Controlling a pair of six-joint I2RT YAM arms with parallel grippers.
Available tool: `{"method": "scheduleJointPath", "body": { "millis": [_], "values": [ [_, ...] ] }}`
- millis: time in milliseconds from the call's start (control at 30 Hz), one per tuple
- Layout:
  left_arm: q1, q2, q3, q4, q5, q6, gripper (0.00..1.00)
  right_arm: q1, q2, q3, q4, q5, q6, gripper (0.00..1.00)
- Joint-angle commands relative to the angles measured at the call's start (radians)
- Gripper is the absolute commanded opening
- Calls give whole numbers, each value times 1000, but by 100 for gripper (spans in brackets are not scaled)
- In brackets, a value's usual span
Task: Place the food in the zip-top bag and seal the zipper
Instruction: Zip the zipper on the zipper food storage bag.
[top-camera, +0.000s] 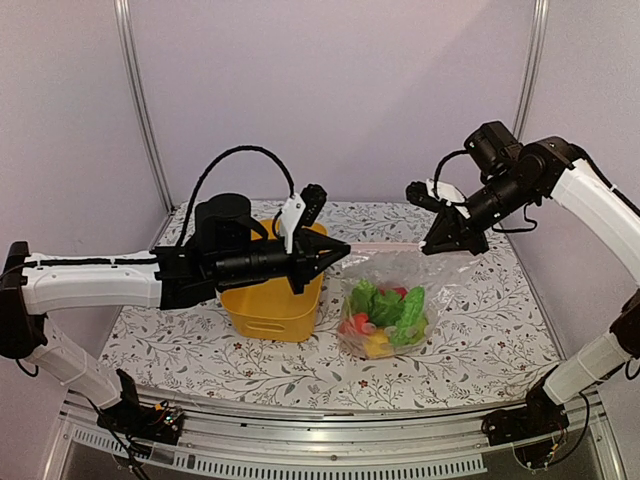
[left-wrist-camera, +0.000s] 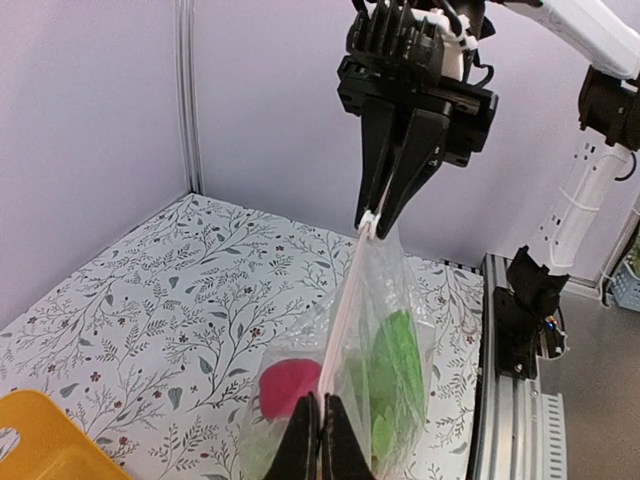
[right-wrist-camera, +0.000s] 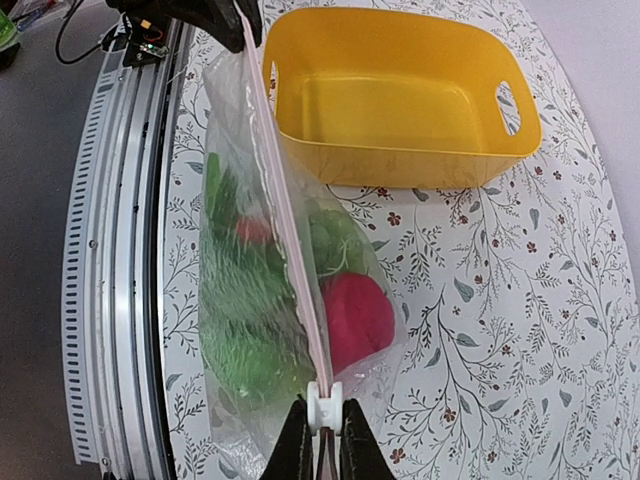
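The clear zip-top bag (top-camera: 390, 300) hangs between my two grippers above the table, with the food (top-camera: 385, 312) inside: green, red and yellow pieces. Its pale pink zipper (top-camera: 385, 246) is stretched taut from one gripper to the other. My left gripper (top-camera: 340, 250) is shut on the bag's left top corner (left-wrist-camera: 320, 420). My right gripper (top-camera: 437, 245) is shut on the white slider (right-wrist-camera: 323, 408) partway along the zipper. The red piece (right-wrist-camera: 355, 315) and green pieces (right-wrist-camera: 245, 300) show through the plastic.
A yellow plastic tub (top-camera: 272, 300) stands on the flowered tablecloth just left of the bag, under my left arm; it looks empty in the right wrist view (right-wrist-camera: 395, 95). The metal rail (top-camera: 330, 455) runs along the table's near edge.
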Motion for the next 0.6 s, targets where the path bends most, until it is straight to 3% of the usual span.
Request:
{"method": "scheduleJointPath", "body": {
  "millis": [0,567],
  "values": [
    [46,-60,-17,-6,-46,-5,0,-98,-58,-52,-158,125,-54,7],
    [60,-69,-21,-7,-47,-7,0,-256,-168,-195,-158,183,-159,7]
  ]
}}
